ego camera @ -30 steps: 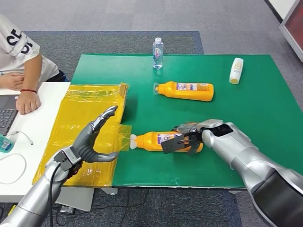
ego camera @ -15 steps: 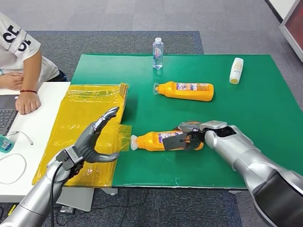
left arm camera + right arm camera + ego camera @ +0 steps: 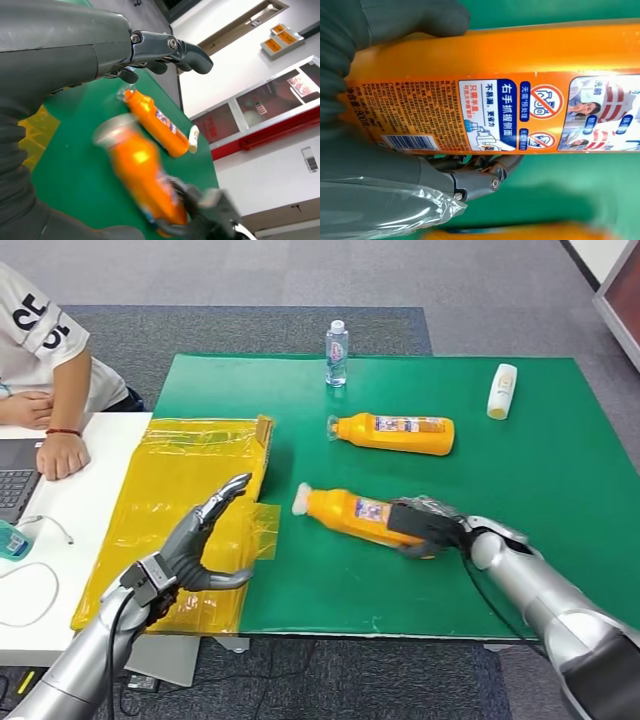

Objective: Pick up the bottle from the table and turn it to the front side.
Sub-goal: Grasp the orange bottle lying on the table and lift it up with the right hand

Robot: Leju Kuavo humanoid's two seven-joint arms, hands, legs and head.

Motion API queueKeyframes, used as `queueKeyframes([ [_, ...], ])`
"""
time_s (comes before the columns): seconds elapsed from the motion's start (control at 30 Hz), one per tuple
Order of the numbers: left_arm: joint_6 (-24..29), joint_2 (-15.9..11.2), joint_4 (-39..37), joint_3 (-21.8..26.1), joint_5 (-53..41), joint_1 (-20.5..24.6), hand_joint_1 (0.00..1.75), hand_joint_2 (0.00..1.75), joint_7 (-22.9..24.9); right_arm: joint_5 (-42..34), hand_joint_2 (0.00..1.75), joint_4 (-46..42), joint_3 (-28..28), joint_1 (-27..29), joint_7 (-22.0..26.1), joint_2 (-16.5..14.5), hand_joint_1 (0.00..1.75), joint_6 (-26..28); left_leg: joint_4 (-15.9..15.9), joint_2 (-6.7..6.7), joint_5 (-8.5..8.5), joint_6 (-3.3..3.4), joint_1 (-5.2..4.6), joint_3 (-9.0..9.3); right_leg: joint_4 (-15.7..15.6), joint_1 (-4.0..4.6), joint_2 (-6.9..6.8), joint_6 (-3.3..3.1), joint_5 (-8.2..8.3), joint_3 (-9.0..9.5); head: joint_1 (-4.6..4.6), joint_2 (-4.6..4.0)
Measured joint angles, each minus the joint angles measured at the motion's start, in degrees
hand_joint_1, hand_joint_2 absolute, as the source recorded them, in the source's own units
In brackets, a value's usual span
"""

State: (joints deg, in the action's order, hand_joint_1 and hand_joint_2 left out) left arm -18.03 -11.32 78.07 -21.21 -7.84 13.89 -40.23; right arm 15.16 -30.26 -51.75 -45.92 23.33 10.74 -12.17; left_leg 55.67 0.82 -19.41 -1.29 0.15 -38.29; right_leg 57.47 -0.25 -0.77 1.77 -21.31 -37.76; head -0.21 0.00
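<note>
Bottle point(image 3: 358, 515) is off-axis on the green bench point(image 3: 528, 490), cap pointing left, base end clamped in the right robot hand point(image 3: 426, 525). Going L to R: left robot hand point(image 3: 200, 540) hovers over the yellow sheet point(image 3: 173, 490), fingers spread, holding nothing. Mid-bench, the bottle, back label w/ barcode facing the wrist cam. Looks rigid plastic, glossy, prob slippery & liquid-heavy, so grip round the body near the label.
</note>
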Motion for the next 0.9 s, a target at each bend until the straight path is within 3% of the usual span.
queueKeyframes([
  [0.17,0.07,-0.85,0.63,0.5,0.09,-2.14,0.0,1.75,-0.01,-13.14,1.75,-5.84,13.65,10.33,7.94,3.32,1.75,-2.11,0.0,-0.07,-0.06,0.04,-0.02,-0.05,0.0,-0.02,-0.05,0.01,-0.01,-0.01,-0.01,0.0],
  [0.43,0.34,-1.45,2.65,2.23,-0.14,-6.21,0.0,1.75,-0.01,-18.44,1.75,-19.35,30.73,23.85,7.57,4.6,1.75,-5.81,-0.01,-0.05,-0.16,-0.09,0.0,-0.22,0.03,0.01,-0.03,-0.05,-0.12,-0.25,-0.02,0.0],
  [0.6,-1.06,-1.42,2.91,3.14,0.29,-7.38,0.0,1.75,-0.01,-19.25,1.75,-24.48,36.74,27.34,7.47,3.91,1.75,-8.12,-0.01,-0.06,-0.15,-0.08,-0.01,-0.25,0.04,0.01,-0.03,-0.04,-0.11,-0.26,0.0,0.0],
  [0.9,-12.73,-1.25,3.32,4.76,7.42,-7.59,0.0,1.75,-0.01,-17.38,1.75,-32.99,41.6,30.39,8.52,-0.01,1.75,-12.15,-0.01,-0.05,-0.11,-0.1,0.0,-0.26,0.06,0.02,-0.02,-0.04,-0.11,-0.3,-0.01,0.0],
])
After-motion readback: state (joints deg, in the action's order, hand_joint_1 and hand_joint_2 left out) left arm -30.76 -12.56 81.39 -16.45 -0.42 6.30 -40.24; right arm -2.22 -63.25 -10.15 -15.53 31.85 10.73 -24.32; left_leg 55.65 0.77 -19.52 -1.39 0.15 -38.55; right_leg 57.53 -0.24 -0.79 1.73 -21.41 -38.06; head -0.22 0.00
